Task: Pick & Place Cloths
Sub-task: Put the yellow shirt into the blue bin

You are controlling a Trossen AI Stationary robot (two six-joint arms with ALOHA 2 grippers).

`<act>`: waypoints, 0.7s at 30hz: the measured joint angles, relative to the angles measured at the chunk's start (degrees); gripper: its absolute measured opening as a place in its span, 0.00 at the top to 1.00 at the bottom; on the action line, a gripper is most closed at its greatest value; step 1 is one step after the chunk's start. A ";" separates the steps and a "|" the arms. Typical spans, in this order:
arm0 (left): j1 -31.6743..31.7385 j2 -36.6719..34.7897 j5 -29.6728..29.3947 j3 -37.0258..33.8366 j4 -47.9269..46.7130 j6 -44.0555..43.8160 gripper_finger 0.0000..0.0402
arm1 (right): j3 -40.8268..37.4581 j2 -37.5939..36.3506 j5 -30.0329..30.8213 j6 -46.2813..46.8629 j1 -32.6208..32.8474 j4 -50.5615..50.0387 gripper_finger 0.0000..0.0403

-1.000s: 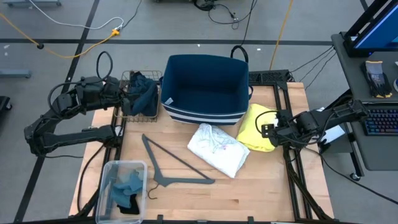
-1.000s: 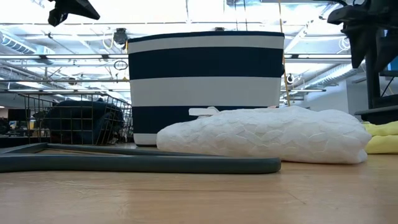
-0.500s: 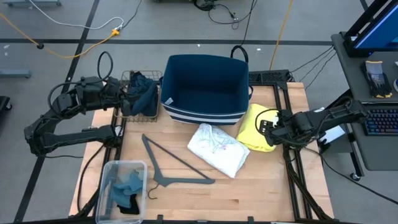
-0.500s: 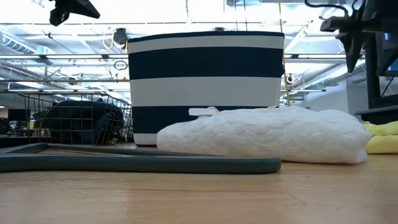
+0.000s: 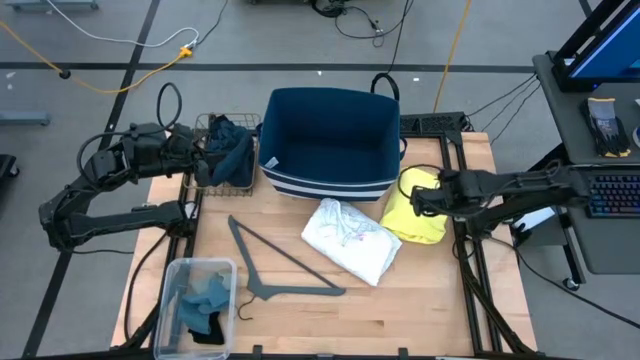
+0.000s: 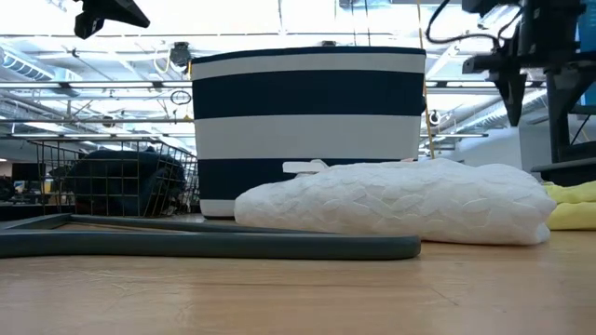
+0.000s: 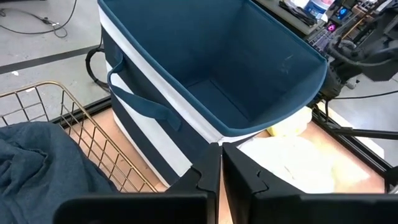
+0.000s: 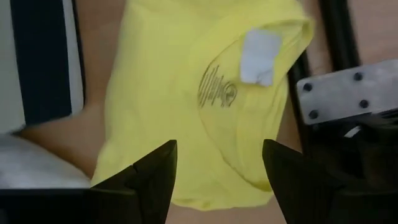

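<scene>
Yellow cloth (image 5: 418, 205); white cloth (image 5: 352, 238); navy-white striped bin (image 5: 330, 150).

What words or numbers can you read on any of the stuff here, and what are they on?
None can be read.
Yellow cloth: a dark printed mark inside the neck, too blurred to read.
Yellow cloth's white tag: looks blank.
White cloth: faint marks, too small to read.
Striped basket: a small white spot inside, nothing readable.

Grey floor (image 5: 270, 40) with yellow cables (image 5: 120, 75) surrounds the table; bright ceiling lights (image 6: 279, 19) overhead.
</scene>
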 joint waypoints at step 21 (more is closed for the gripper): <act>0.00 0.02 -0.02 0.00 -0.14 -0.60 0.97 | -18.15 -0.01 1.69 -2.47 -2.33 19.27 0.43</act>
